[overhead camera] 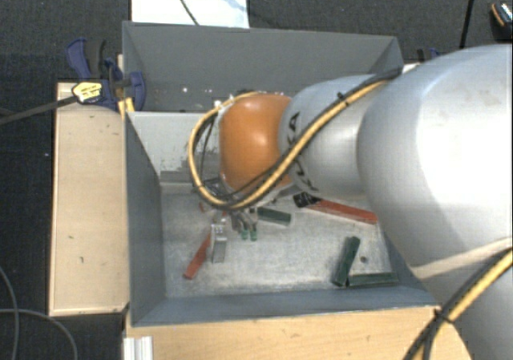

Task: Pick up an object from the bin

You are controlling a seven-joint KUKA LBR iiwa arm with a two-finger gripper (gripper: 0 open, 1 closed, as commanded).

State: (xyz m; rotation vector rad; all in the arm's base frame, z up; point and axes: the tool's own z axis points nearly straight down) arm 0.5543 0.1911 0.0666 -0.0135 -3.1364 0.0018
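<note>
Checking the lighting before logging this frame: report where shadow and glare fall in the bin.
Camera view: the floor of the grey metal bin is brightly lit and pale; shadow gathers under the rounded orange wrist cover, around the pincer; the broad silver arm shows a soft sheen and hides the bin's right side.
</note>
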